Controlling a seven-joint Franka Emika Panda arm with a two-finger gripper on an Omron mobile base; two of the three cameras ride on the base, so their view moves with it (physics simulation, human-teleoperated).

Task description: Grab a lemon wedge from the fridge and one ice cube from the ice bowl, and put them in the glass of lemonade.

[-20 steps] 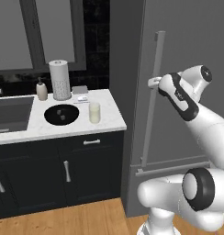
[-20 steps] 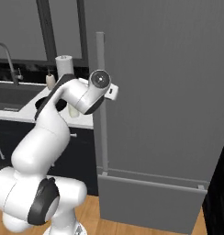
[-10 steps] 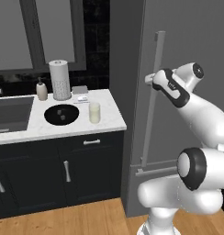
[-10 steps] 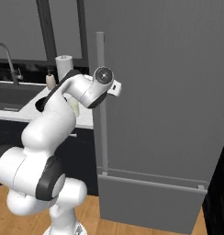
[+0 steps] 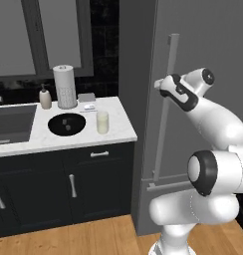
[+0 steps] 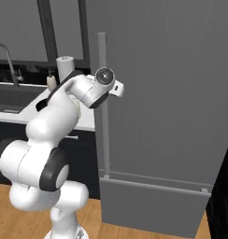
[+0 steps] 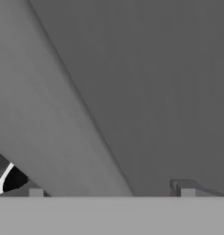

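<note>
The fridge (image 5: 203, 45) is a tall grey cabinet with its door shut, so the lemon wedge is hidden. My gripper (image 5: 160, 83) is at the long vertical bar handle (image 5: 168, 104), about a third of the way down it. In the hand view the handle (image 7: 54, 119) runs slantwise between my open fingertips (image 7: 36, 192), and the jaws straddle it without closing. On the counter the black ice bowl (image 5: 66, 124) lies beside the glass of lemonade (image 5: 102, 121). From the right base view my gripper (image 6: 112, 87) sits against the handle (image 6: 103, 121).
A paper-towel roll (image 5: 64, 86) and a soap bottle (image 5: 45, 97) stand at the back of the white counter (image 5: 118, 130). The sink (image 5: 9, 124) is at the left. Dark cabinets with drawers (image 5: 98, 154) stand below. Wooden floor lies in front.
The arm has raised its elbow and carried the gripper a little further onto the fridge handle. The jaws have stayed open.
</note>
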